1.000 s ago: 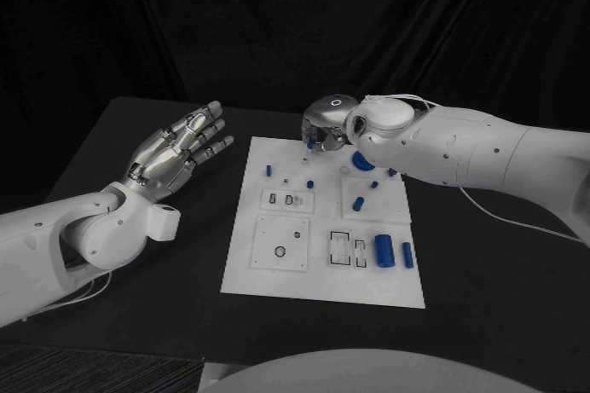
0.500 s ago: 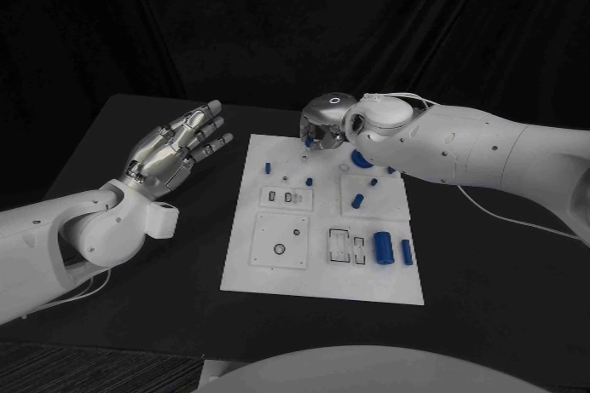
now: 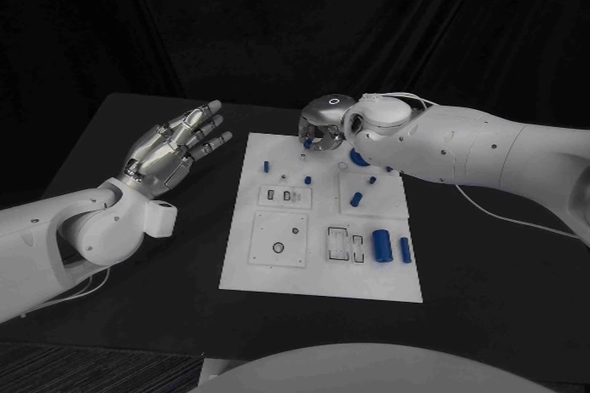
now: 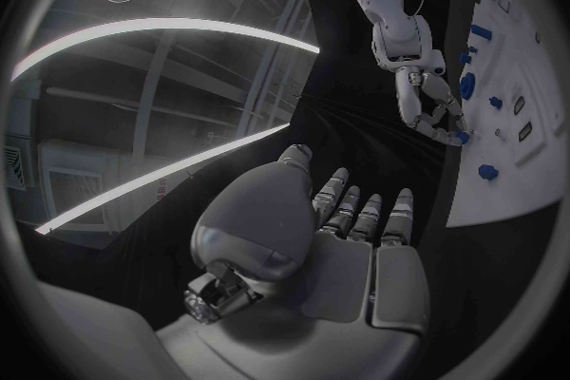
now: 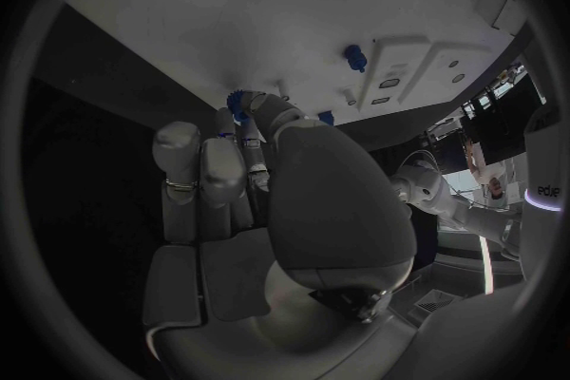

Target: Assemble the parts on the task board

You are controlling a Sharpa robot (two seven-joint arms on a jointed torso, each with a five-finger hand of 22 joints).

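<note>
The white task board [image 3: 277, 278] lies in the middle of the black table. My right hand [image 3: 322, 127] hovers over the board's far edge with its fingers curled in, pinching a small blue part [image 5: 243, 102] at the fingertips; the same blue part [image 4: 461, 138] shows under that right hand [image 4: 430, 104] in the left wrist view. My left hand [image 3: 176, 147] is raised left of the board, its fingers apart and holding nothing. On the board lie a blue gear [image 3: 359, 158], small blue pegs [image 3: 269, 165] and two blue cylinders [image 3: 383, 246].
The board carries raised white blocks with slots and holes [image 3: 280, 242]. Bare black table [image 3: 492, 265] runs to the right of the board and in front of it. My right forearm [image 3: 479, 154] crosses above the board's far right corner.
The whole view has shifted slightly; the hands and the parts stand as before.
</note>
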